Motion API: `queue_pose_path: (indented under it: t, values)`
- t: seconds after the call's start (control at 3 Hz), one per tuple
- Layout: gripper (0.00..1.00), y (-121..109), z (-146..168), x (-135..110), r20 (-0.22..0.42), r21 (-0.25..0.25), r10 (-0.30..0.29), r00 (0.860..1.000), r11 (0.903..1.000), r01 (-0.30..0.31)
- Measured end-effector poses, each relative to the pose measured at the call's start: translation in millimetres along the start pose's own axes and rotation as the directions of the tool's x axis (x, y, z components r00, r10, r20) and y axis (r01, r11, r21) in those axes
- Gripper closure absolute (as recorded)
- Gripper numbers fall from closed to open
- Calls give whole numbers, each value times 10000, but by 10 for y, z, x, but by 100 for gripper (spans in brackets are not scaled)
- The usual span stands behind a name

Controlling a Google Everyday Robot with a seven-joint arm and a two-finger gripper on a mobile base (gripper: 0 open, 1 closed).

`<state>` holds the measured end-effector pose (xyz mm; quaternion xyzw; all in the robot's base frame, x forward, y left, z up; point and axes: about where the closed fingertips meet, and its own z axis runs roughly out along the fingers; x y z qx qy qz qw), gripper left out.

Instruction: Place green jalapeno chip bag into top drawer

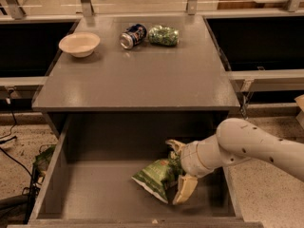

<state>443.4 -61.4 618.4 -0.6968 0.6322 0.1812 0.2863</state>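
Setting: speckled stone-look floor [270,198] surrounds a grey metal cabinet [137,80] with a smooth, faintly glossy flat top; dark recesses lie to either side and metal posts rise behind it.
Cabinet top: a round, matte cream bowl [79,43] stands upright near the back left corner. A blue and silver soda can [133,35] lies on its side at the back centre. A small dark-green shiny bag [164,35], rounded and crinkled, sits just beside the can on its right.
Top drawer: the top drawer [90,196] is pulled fully out below the cabinet top. It is a wide, shallow grey metal tray with a plain flat bottom and low straight walls.
Arm: a white, smooth-shelled tubular arm [256,146] with small dark dots reaches in from the right edge, over the drawer's right wall.
Gripper: the gripper [179,169] is inside the drawer, in its right half. Its two pale cream fingers [185,189] stand one toward the cabinet and one toward the drawer front, open around the bag's right end.
Chip bag: the green jalapeno chip bag [156,174] is flat, elongated light-green foil, creased, with pale lettering and a white edge. It lies within the drawer right of centre, its left end low near the bottom and its right end crumpled between the open fingers.
Left margin: black cables [9,148] trail over the floor; something green [45,158] shows beside the drawer's left wall — what it is cannot be told.
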Motion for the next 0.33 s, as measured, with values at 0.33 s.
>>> queue_pose_path:
  t: [0.33]
  values:
    - [0, 0, 0, 0, 0, 0, 0, 10000, 10000, 0]
